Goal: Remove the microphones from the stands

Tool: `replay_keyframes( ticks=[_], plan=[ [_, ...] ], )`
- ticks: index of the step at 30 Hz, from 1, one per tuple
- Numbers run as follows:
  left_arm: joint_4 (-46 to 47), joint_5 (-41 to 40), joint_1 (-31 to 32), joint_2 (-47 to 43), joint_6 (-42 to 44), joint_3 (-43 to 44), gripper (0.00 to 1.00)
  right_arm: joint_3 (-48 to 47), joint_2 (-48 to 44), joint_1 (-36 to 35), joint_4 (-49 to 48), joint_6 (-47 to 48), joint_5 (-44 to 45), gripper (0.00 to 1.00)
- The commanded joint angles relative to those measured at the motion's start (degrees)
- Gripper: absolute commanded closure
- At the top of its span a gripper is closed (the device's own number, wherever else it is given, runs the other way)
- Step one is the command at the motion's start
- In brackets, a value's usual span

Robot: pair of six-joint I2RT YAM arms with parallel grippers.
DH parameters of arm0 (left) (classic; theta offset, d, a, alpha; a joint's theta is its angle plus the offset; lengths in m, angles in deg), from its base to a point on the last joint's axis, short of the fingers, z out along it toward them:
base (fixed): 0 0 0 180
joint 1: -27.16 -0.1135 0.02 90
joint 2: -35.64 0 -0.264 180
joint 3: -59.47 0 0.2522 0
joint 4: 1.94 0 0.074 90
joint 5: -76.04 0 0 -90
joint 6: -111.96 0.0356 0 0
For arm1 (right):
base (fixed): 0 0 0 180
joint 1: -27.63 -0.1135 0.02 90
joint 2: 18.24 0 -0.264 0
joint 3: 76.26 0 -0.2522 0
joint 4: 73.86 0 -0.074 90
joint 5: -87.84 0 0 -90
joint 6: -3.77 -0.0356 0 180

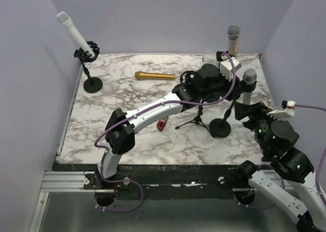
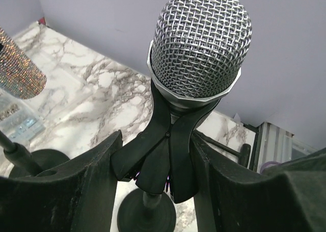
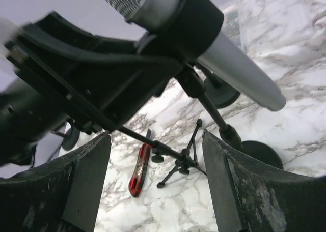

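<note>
Standing toward the right side of the marble table (image 1: 86,115), the silver-headed microphone (image 2: 201,44) sits in the black clip (image 2: 163,155) of its round-based stand (image 1: 220,127), with its mesh head up. The left arm reaches across the table to it. The left gripper (image 2: 158,143) is closed on the clip, one finger pressed against each side just under the head. The right gripper (image 3: 156,138) hangs just beside the stand and about level with the microphone, its jaws spread wide with nothing between them. From its camera, the grey barrel of the microphone slants out of the clip.

Near the stand's base is a small tripod stand (image 1: 196,121), and just beside that lies a red and black tool (image 1: 162,124), too small to name. A gold microphone (image 1: 155,76) lies flat further back. A glittery microphone (image 1: 233,37) stands upright at the back right corner, and a white microphone (image 1: 71,29) leans in its own stand at the back left.
</note>
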Motion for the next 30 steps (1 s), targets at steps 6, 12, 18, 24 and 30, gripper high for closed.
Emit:
replay_keyframes(
  ticks=[6,12,18,24,30],
  plan=[
    [15.30,-6.58,0.73,1.61,8.34,1.40,0.53,-4.88,1.63,0.15,1.44,3.55,5.81,0.27],
    [15.37,-6.64,0.60,5.97,9.44,8.03,0.49,-5.88,-0.17,0.19,2.55,4.69,7.52,0.27],
    [14.67,-5.27,-0.85,9.93,3.96,10.22,0.48,-7.09,-1.25,0.16,3.33,4.61,7.30,0.27],
    [14.30,-4.92,-0.85,8.54,2.81,7.47,0.23,-6.63,-0.53,0.15,3.42,5.35,6.90,0.27],
    [5.56,-2.83,-1.76,2.91,-0.75,7.42,0.01,-7.54,1.54,0.17,3.28,7.23,4.46,0.27]
  ],
)
